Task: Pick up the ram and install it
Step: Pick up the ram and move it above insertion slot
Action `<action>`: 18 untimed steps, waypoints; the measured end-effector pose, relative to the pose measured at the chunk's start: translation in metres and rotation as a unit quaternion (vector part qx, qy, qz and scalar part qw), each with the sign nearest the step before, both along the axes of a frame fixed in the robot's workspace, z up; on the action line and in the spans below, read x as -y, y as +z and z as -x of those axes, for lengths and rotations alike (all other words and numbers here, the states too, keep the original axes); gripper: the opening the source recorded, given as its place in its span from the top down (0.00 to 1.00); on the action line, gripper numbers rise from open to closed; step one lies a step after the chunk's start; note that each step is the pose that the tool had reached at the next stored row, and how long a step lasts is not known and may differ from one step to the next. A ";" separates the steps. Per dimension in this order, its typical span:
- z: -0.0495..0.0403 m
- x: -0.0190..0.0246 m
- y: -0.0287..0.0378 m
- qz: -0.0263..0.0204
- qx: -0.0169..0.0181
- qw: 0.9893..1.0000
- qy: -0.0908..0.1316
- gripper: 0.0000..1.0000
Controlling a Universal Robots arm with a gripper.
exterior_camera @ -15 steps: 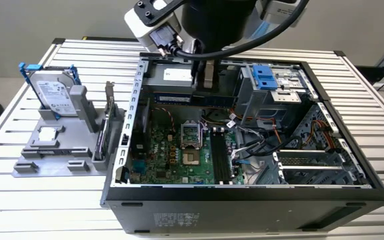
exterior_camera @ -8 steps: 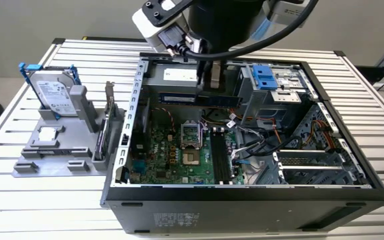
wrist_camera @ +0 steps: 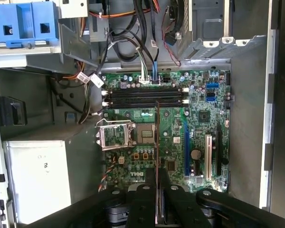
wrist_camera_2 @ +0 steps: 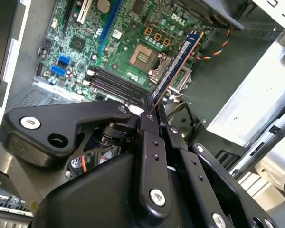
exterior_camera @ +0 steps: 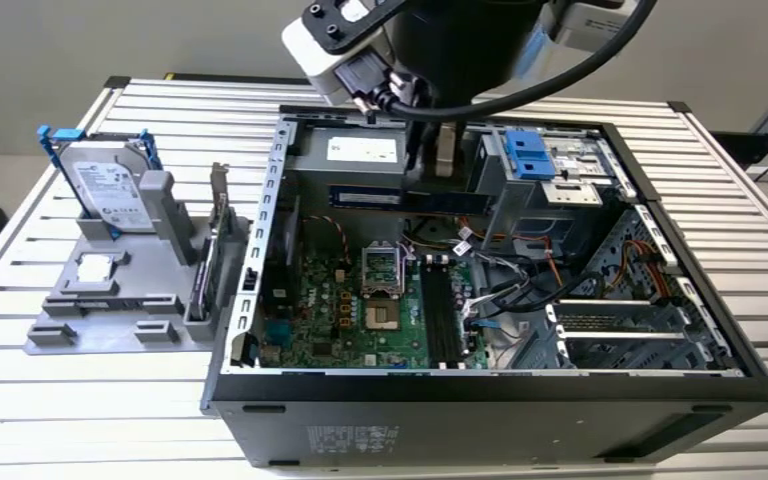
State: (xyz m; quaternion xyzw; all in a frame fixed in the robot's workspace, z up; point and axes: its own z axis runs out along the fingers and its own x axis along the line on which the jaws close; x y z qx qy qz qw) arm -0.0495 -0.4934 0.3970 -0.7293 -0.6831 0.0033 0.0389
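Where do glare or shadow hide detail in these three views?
Exterior view: even light, but the black robot arm shades the long dark ram stick. First wrist view: the pale metal box washes out. Second wrist view: the black hand, shut on the ram stick, darkens the foreground.

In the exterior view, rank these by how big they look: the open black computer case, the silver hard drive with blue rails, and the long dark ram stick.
1. Open black computer case, by far the largest.
2. Silver hard drive, clearly smaller.
3. Ram stick, long but very thin, so it covers the least area.
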 end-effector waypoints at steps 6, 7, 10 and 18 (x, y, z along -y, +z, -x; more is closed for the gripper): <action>-0.0057 0.0000 0.0000 0.000 0.000 1.000 0.000 1.00; -0.0066 0.0000 0.0000 0.000 0.000 1.000 0.000 1.00; -0.0095 0.0000 0.0000 0.000 0.000 1.000 0.000 1.00; -0.0176 0.0000 0.0000 0.000 0.000 1.000 0.000 1.00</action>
